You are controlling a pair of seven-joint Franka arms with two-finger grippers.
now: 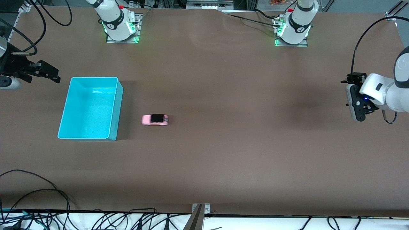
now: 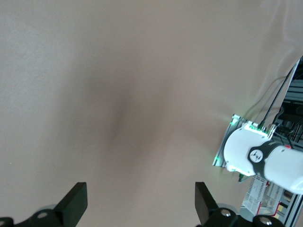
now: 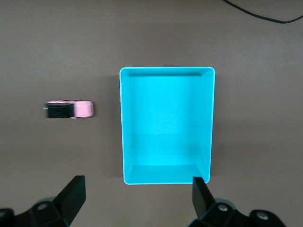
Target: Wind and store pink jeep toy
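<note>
The pink jeep toy [image 1: 155, 119] stands on the brown table beside the cyan bin [image 1: 117, 111], toward the left arm's end from it, and a small gap separates them. The bin holds nothing. My right gripper [image 1: 48, 72] hangs open and empty over the right arm's end of the table, beside the bin. In the right wrist view the gripper [image 3: 137, 201] is open, with the bin [image 3: 166, 69] and the jeep [image 3: 70, 109] below it. My left gripper [image 1: 354, 102] is open and empty over the left arm's end of the table. In the left wrist view it [image 2: 139, 208] has bare table under it.
The two arm bases [image 1: 119, 24] [image 1: 294, 27] stand along the table edge farthest from the front camera. The left arm's base also shows in the left wrist view [image 2: 251, 149]. Loose cables [image 1: 48, 191] lie along the edge nearest the front camera.
</note>
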